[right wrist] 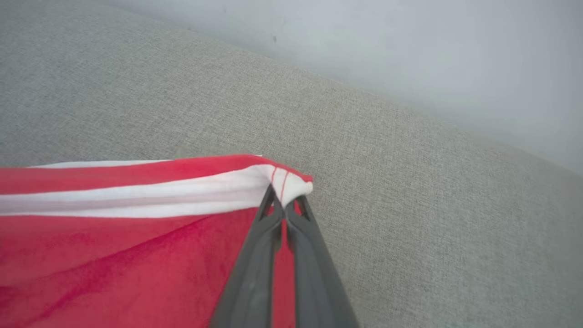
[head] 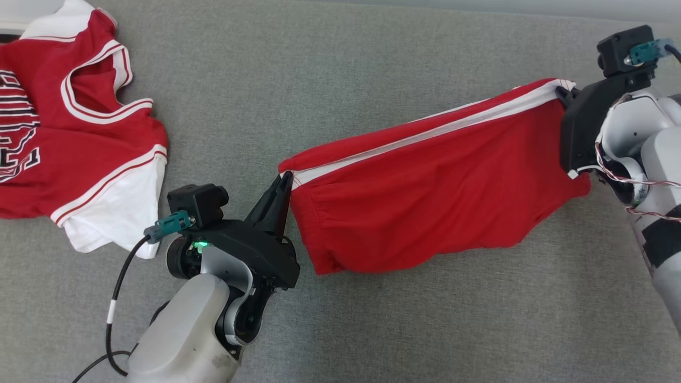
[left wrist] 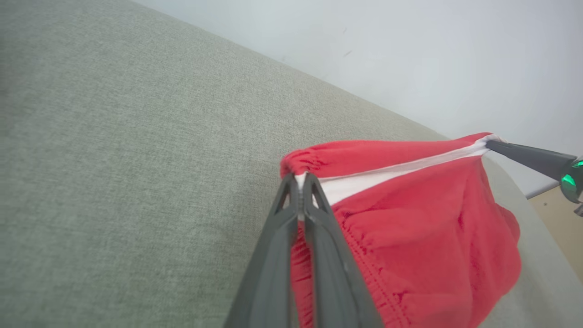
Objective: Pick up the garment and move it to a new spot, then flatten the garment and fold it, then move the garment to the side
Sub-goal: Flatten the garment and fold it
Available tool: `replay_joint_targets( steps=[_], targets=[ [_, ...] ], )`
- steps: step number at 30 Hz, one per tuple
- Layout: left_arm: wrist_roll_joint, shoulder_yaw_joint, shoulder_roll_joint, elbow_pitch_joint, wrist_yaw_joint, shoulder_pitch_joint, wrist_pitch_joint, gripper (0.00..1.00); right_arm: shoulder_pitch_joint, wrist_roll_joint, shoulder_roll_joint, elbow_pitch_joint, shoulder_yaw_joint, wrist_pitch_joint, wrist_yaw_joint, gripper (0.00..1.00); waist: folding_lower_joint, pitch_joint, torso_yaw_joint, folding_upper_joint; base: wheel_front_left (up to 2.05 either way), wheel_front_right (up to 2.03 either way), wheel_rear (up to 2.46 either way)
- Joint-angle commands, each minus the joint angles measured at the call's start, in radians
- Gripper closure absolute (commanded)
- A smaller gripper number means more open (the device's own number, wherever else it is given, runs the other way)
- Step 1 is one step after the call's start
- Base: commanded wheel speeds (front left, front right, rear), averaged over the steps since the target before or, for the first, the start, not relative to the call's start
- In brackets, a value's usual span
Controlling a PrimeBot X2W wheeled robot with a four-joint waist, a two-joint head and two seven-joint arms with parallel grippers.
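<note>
The garment [head: 425,197] is a pair of red shorts with a white side stripe, stretched in the air between my two grippers over the grey fabric surface. My left gripper [head: 286,178] is shut on its elastic-waist corner [left wrist: 300,175], near the middle of the head view. My right gripper [head: 564,94] is shut on the opposite corner at the white stripe's end [right wrist: 287,187], at the upper right. The red cloth [left wrist: 432,246] hangs below the taut stripe edge, sagging toward the surface. The right gripper's dark finger [left wrist: 528,157] also appears in the left wrist view.
A red and white jersey [head: 80,133] lies crumpled at the far left of the grey surface [head: 340,330]. A black cable [head: 114,303] trails from my left wrist. A pale wall [left wrist: 410,54] rises behind the surface's far edge.
</note>
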Motion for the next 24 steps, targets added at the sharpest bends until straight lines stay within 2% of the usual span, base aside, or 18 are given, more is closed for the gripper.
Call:
replay_joint_targets(
  steps=[1, 5, 6, 7, 8, 17, 21, 24],
  targets=[
    [0.005, 0.001, -0.001, 0.007, -0.005, -0.011, -0.006, 1.0, -0.011, -0.007, 0.007, 0.01, 0.003, -0.01, -0.003, 1.0, -0.0002, 0.009, 0.011, -0.0002, 0.0, 0.0, 0.0],
    [0.005, 0.001, -0.016, 0.038, -0.009, -0.025, -0.029, 1.0, -0.04, -0.007, 0.029, 0.076, 0.016, -0.046, -0.003, 1.0, -0.0002, 0.013, 0.015, -0.0002, 0.0, 0.0, 0.0],
    [0.011, 0.001, -0.022, 0.051, -0.013, -0.033, -0.044, 0.66, -0.052, -0.005, 0.038, 0.102, 0.023, -0.062, -0.003, 0.76, -0.0002, 0.012, 0.016, -0.0002, 0.0, 0.0, 0.0],
    [0.01, 0.001, -0.025, 0.057, -0.017, -0.035, -0.051, 0.03, -0.058, 0.001, 0.044, 0.112, 0.029, -0.072, -0.003, 0.0, -0.0002, 0.011, 0.016, -0.0002, 0.0, 0.0, 0.0],
    [0.015, -0.001, -0.024, 0.063, -0.017, -0.039, -0.054, 0.0, -0.063, 0.004, 0.048, 0.116, 0.036, -0.09, -0.003, 0.0, -0.0002, 0.011, 0.016, -0.0002, 0.0, 0.0, 0.0],
    [0.063, 0.013, 0.009, 0.084, -0.023, -0.016, -0.12, 0.0, -0.079, 0.095, 0.045, 0.145, 0.074, -0.192, -0.003, 0.0, -0.0002, -0.023, 0.0, -0.0002, 0.0, 0.0, 0.0],
    [0.112, 0.059, 0.037, 0.046, -0.01, 0.052, -0.137, 0.0, -0.045, 0.153, 0.036, 0.181, 0.055, -0.178, -0.003, 0.0, -0.0002, -0.053, -0.008, -0.0002, 0.0, 0.0, 0.0],
    [0.195, 0.14, 0.053, -0.039, 0.013, 0.141, -0.138, 0.0, -0.017, 0.184, 0.034, 0.215, 0.043, -0.152, -0.003, 0.0, -0.0002, -0.074, -0.015, -0.0002, 0.0, 0.0, 0.0]
  ],
)
